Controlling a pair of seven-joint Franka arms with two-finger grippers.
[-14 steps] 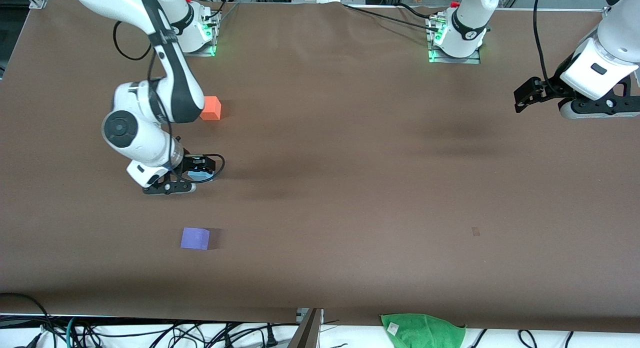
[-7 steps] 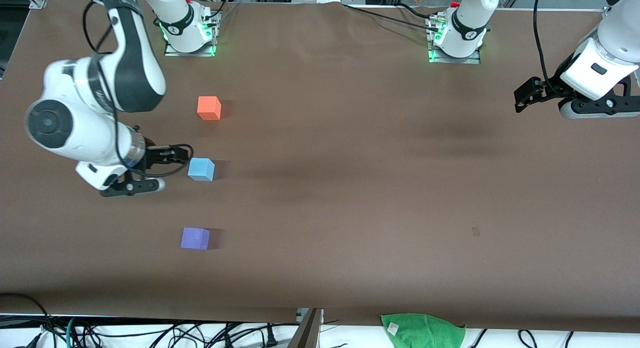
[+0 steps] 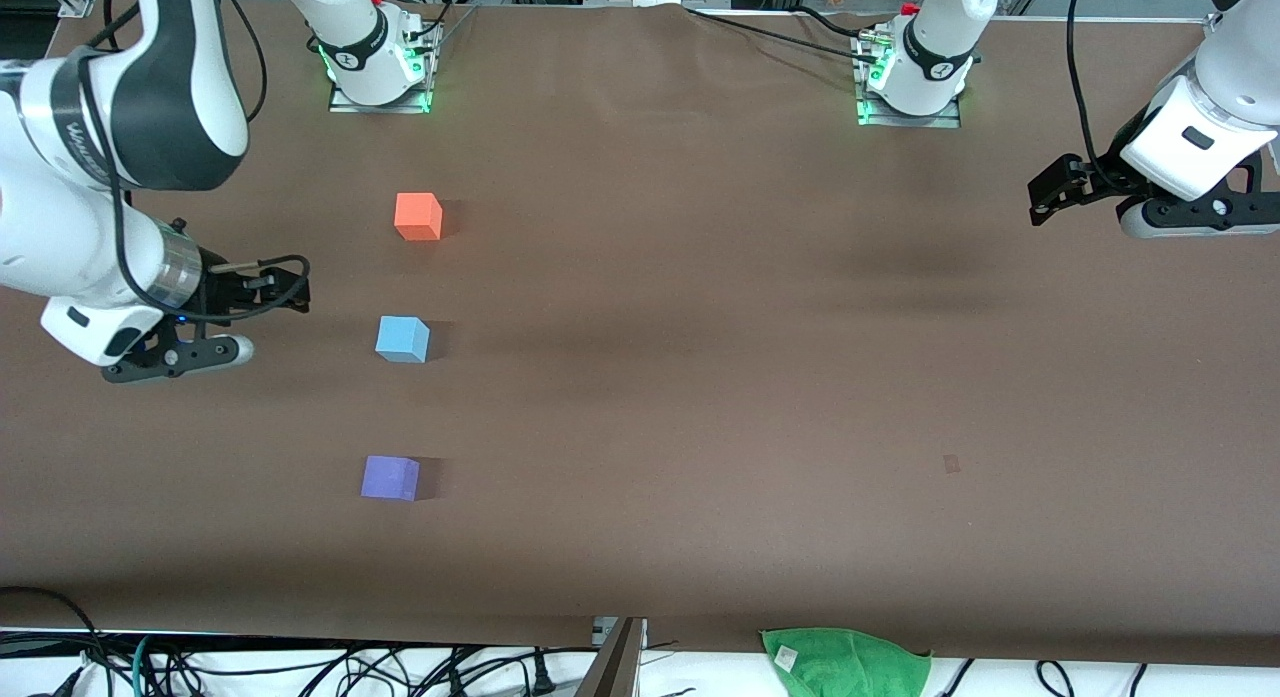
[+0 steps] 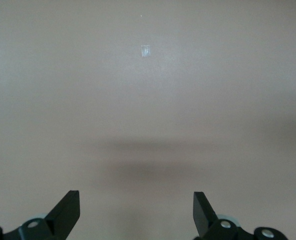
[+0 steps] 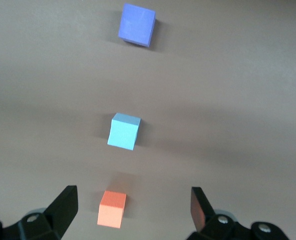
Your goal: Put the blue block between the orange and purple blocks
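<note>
The blue block sits on the brown table, in line between the orange block, farther from the front camera, and the purple block, nearer to it. My right gripper is open and empty, up in the air over bare table toward the right arm's end, apart from the blue block. The right wrist view shows the purple block, the blue block and the orange block in a row past the open right gripper. My left gripper waits, open and empty, over bare table.
A green cloth lies at the table's front edge, with cables along that edge. A small pale mark is on the table toward the left arm's end; it also shows in the left wrist view.
My right gripper has let go of the blue block and drawn away toward the right arm's end of the table. The blue block stays put. The left arm has not moved.
</note>
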